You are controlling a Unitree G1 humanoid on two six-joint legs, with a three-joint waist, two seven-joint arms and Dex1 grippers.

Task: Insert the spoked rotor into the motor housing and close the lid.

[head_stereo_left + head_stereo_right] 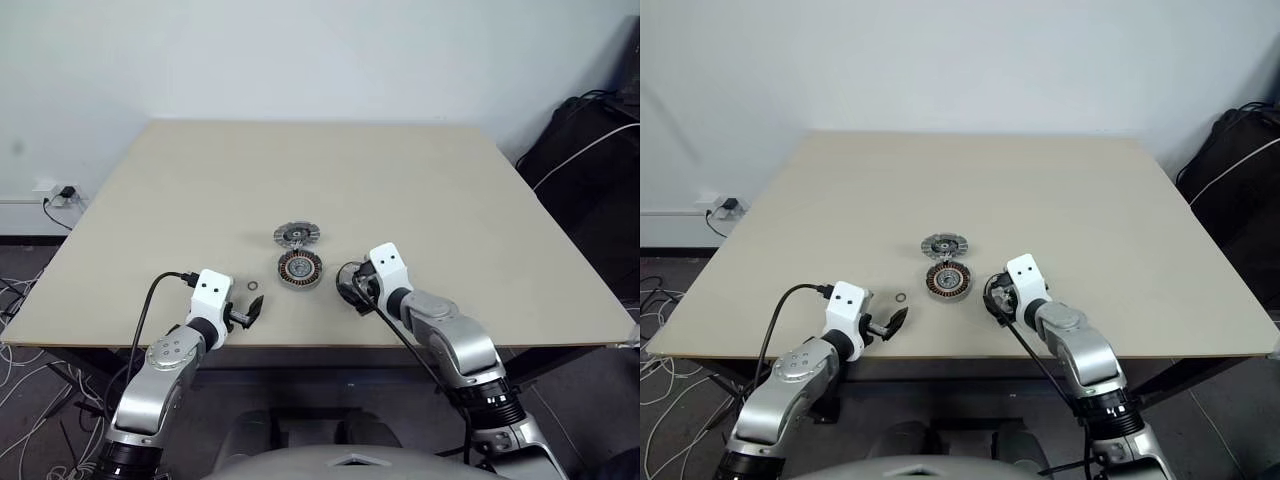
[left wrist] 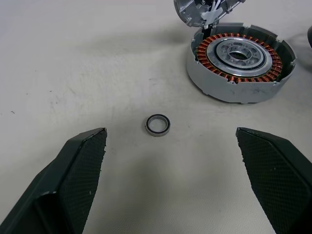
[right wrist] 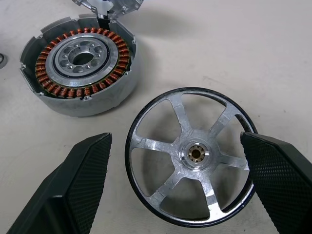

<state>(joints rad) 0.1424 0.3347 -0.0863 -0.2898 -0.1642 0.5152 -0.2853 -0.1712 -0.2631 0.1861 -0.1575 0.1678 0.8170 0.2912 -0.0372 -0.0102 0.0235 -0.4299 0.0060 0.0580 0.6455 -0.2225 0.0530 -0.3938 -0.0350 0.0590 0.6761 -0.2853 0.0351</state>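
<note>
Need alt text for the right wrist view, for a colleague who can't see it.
A spoked rotor lies flat on the beige table between the right gripper's wide-open jaws, untouched. Beyond it sits the motor housing, open, its copper windings ringing a metal hub, with the lid's edge just behind.

motor housing (image 3: 78,100): matt grey metal | windings (image 3: 48,80): glossy copper | table (image 1: 420,190): matt beige
</note>
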